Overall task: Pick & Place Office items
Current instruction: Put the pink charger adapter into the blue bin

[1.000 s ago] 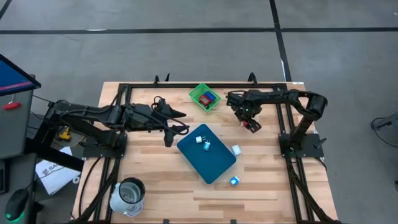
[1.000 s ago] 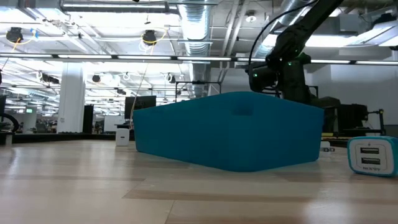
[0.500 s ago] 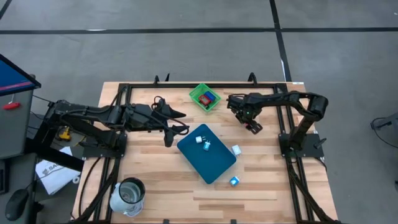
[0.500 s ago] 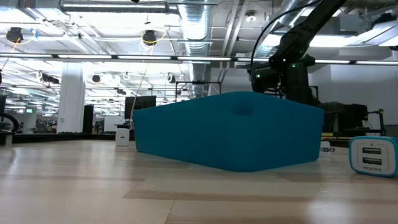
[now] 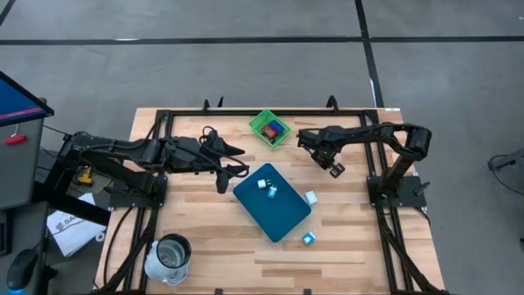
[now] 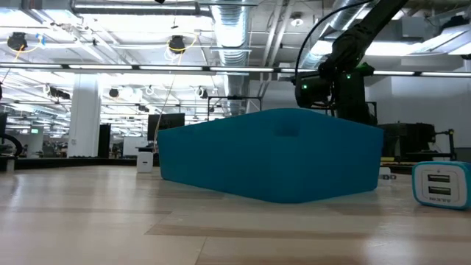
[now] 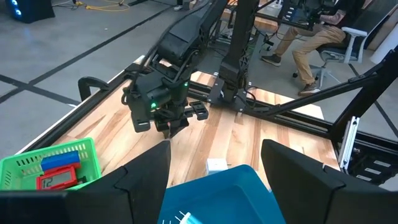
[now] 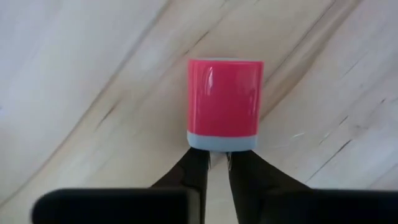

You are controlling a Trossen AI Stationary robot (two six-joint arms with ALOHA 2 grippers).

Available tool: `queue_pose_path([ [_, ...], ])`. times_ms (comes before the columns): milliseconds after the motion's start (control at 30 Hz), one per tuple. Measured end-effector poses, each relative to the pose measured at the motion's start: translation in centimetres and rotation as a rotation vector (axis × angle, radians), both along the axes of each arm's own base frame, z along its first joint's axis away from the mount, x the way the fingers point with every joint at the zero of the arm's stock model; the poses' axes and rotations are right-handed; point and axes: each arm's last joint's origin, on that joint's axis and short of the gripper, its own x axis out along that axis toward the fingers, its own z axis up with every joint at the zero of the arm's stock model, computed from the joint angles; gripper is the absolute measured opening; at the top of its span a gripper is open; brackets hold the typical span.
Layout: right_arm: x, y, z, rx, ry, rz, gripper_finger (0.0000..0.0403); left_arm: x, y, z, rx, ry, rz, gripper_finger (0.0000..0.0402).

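A small red block (image 8: 224, 99) with a grey end lies on the bare wood to the right of the green mesh basket (image 5: 270, 128) and the teal board (image 5: 274, 209). My right gripper (image 8: 217, 163) (image 5: 332, 165) (image 7: 169, 132) points down at the block and is shut at its grey end. In the high view the gripper hides the block. Two white-and-blue blocks (image 5: 263, 183) (image 5: 273, 192) lie on the board, and two more (image 5: 311, 197) (image 5: 308, 238) on the wood beside it. My left gripper (image 5: 239, 160) (image 7: 216, 149) hovers open at the board's far left corner. My right gripper comes from above, pointing down. Its shut fingertips (image 8: 198, 163) meet at the middle of the red block's grey end (image 8: 222, 142), and a thin pale sliver shows between them. The block lies flat on the table, reaching away from the fingertips.
The basket (image 7: 50, 171) holds red and blue pieces. A metal cup (image 5: 168, 256) stands near the table's front left corner. Black frame rails (image 5: 270, 112) run along the far edge and both sides. In the left wrist view a person (image 7: 311, 37) sits beyond the table.
My right gripper has rolled a little about its own axis. It has also edged slightly toward the table's near right, staying over the same patch of wood. The left arm and the blocks on the board have kept still.
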Motion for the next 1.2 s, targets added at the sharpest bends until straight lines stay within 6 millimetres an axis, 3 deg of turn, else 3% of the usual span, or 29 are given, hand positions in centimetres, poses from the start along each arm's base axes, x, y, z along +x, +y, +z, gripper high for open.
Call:
queue_pose_path([
  [133, 0.3, 0.8, 0.0, -0.005, 0.006, 0.036, 0.006, 0.0, 0.0, 0.0, 0.0, 0.0, 0.0, 0.0246],
  [333, 1.3, 2.2, 0.6, 0.021, -0.009, 0.104, 0.0029, 0.0, 0.0, 0.0, 0.0, 0.0, 0.0, 0.0246],
  [567, 3.0, 3.7, 2.7, -0.062, 0.012, 0.305, 0.0029, 0.0, 0.0, 0.0, -0.001, 0.0, 0.0, 0.0246],
  [833, 5.6, 6.1, 8.8, -0.213, 0.124, 0.864, 0.0032, -0.1, 0.0, -0.2, 0.002, 0.024, 0.0, 0.0246],
  [1033, 8.1, 9.3, 14.1, -0.334, 0.016, 1.341, 0.0032, -0.3, 0.0, -0.3, 0.006, 0.046, 0.0, 0.0246],
  [1200, 8.7, 11.8, 16.7, -0.316, -0.101, 1.669, 0.0032, -1.3, 0.2, -0.2, 0.007, 0.079, 0.001, 0.0246],
])
